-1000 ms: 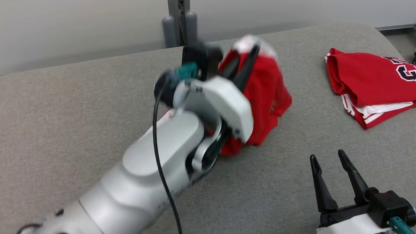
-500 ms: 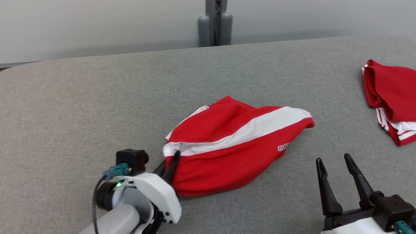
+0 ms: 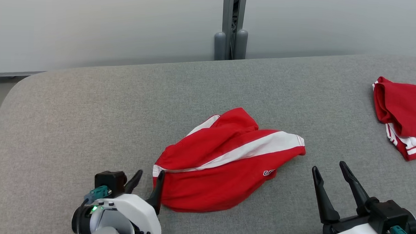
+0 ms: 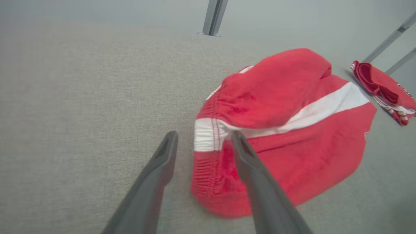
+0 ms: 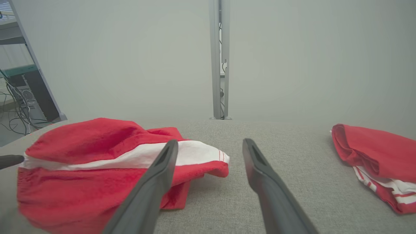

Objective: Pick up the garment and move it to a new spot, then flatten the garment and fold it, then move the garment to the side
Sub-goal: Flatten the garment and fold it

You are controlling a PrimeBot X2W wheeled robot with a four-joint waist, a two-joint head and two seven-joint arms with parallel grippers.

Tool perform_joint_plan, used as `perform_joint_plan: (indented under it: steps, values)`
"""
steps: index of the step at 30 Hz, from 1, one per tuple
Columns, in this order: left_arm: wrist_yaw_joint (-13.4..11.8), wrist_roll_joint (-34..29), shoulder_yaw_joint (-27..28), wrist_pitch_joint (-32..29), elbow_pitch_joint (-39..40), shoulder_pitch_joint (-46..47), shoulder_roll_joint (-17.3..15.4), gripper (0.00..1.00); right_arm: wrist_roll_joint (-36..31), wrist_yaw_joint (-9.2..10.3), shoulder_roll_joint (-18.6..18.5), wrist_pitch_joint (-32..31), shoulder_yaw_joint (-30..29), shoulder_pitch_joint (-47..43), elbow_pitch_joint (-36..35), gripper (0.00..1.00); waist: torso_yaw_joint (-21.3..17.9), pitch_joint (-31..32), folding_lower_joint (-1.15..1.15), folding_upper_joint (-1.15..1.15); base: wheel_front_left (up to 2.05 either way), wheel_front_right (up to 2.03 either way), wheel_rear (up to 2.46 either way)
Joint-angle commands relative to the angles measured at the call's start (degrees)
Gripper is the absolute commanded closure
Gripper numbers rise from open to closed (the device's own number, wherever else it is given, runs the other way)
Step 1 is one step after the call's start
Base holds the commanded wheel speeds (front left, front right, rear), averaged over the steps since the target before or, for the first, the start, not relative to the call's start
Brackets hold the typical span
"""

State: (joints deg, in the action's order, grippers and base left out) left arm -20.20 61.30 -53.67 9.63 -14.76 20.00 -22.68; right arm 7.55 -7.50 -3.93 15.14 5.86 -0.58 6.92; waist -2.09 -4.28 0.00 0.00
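- The red cloth shorts with a broad white side stripe (image 3: 223,166) lie loosely crumpled at lower centre of the head view, on the table, not flattened
- A gathered elastic waistband with a white patch forms the lower-left end; a small white logo shows near the lower-right edge, and a fold of red cloth humps up along the top
- The long axis runs from the lower left to the upper right of the head view, waistband end towards the lower left, white-banded leg hem towards the upper right
- The left gripper with two long dark fingers (image 3: 151,173) sits at the lower left, fingers spread apart; in the left wrist view the waistband edge lies between them and one finger overlaps the red cloth, but nothing is pinched
- The right gripper with matching dark fingers (image 3: 328,166) stands at the lower right, fingers wide and empty, just beside the hem end and apart from it
- A folded red garment with thin white stripes (image 3: 402,113) lies at the right edge, well apart from the shorts
- The grey woven fabric tabletop with rounded corners (image 3: 90,109) meets a pale grey wall; a grey metal post with two rounded cylinders at its base (image 3: 232,27) rises at top centre
- A dark computer tower with loose cables (image 5: 26,97) shows at the left edge of the right wrist view
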Motion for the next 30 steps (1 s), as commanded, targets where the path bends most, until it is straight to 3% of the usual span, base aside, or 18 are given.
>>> perform_joint_plan:
  steps: [1, 6, 9, 15, 21, 26, 30]
  values:
    - [-1.15, -0.69, 0.63, 1.05, 0.46, -1.11, -0.80, 0.00, 0.50, 0.02, -0.43, 0.00, -0.16, -0.61, 0.31, 0.00, 0.01, 0.55, 0.00, 0.00, 0.00, 0.00, 0.00]
    - [-6.30, -2.98, 1.97, 3.42, 2.64, -3.58, -2.77, 0.00, 0.63, 0.02, -0.33, 0.00, -0.41, -1.54, 0.53, 0.00, 0.19, 2.20, 0.00, 0.00, 0.00, 0.00, 0.00]
    - [-7.91, -4.01, 3.26, 4.43, 3.80, -4.85, -3.49, 0.00, 0.67, 0.02, -0.25, 0.00, -0.44, -2.09, 0.65, 0.00, 0.37, 2.86, 0.00, 0.00, 0.00, 0.00, 0.00]
    - [-11.07, -12.79, 13.69, 5.58, 9.52, -9.83, -2.01, 0.00, 1.03, 0.02, 0.12, -0.01, -0.63, -2.18, 0.24, 0.00, 0.77, 4.48, 0.00, 0.00, 0.00, 0.00, 0.00]
    - [-9.92, -26.94, 23.79, 5.57, 14.24, -18.89, 2.32, 0.00, 1.09, 0.02, 0.39, 0.00, -0.86, -2.86, 0.21, 0.00, 1.01, 6.50, 0.00, 0.00, 0.00, 0.00, 0.00]
    - [-4.39, -36.21, 26.35, 5.59, 13.68, -24.62, 5.18, 0.00, 1.31, 0.02, 0.63, 0.00, -0.85, -4.09, 0.24, 0.00, 1.40, 8.33, 0.00, 0.00, 0.00, 0.00, 0.00]
    - [-2.69, -41.32, 30.43, 5.59, 15.18, -27.56, 8.29, 0.00, 0.77, 0.02, 0.74, 0.00, -1.12, -5.13, -0.36, 0.00, 1.70, 9.51, 0.00, 0.00, 0.00, 0.00, 0.00]
